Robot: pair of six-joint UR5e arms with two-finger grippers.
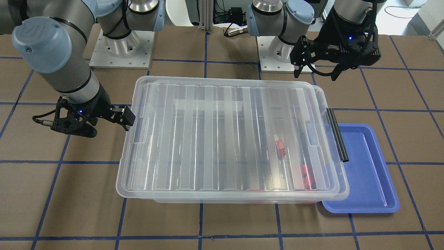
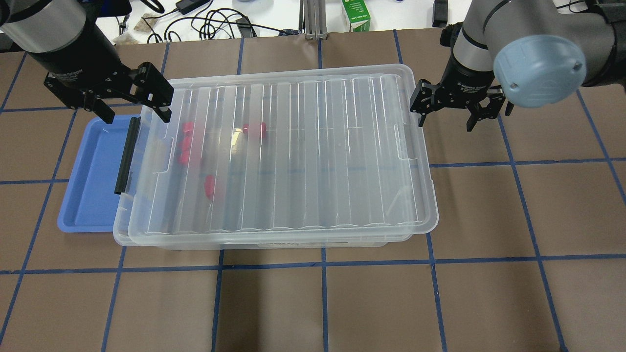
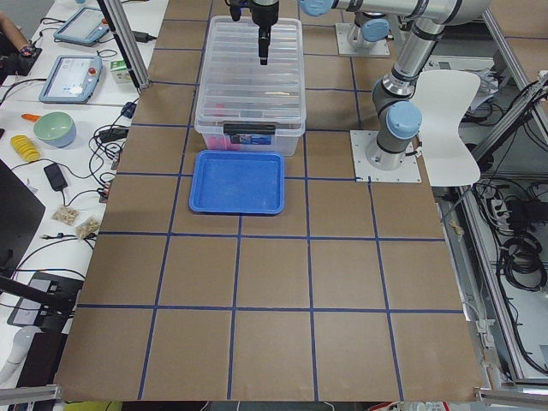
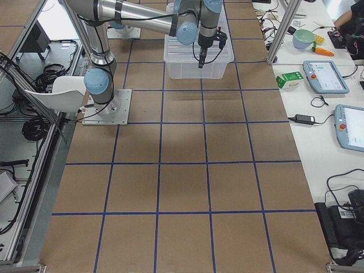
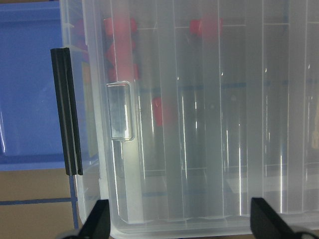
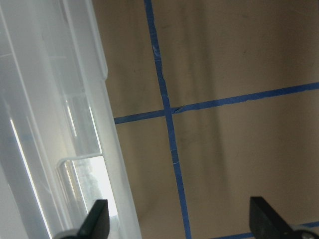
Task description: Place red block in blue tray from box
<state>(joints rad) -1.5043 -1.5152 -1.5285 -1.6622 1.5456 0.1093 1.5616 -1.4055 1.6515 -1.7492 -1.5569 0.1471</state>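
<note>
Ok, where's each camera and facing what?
Overhead: behind robot, looking down; left gripper, right gripper.
Front: across the table, facing robot; both grippers.
Exterior left: table's left end; left arm nearest.
Exterior right: table's right end; right arm nearest.
Left wrist: over box, blue tray; its fingertips.
Right wrist: over box edge; its fingertips.
Both wrists share the box.

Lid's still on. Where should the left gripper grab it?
Grip the lid by its short-edge lip beside the handle notch, coming from above at the blue tray end: that thin rim sits inboard of the box's edge, and the open left gripper hovers there.
</note>
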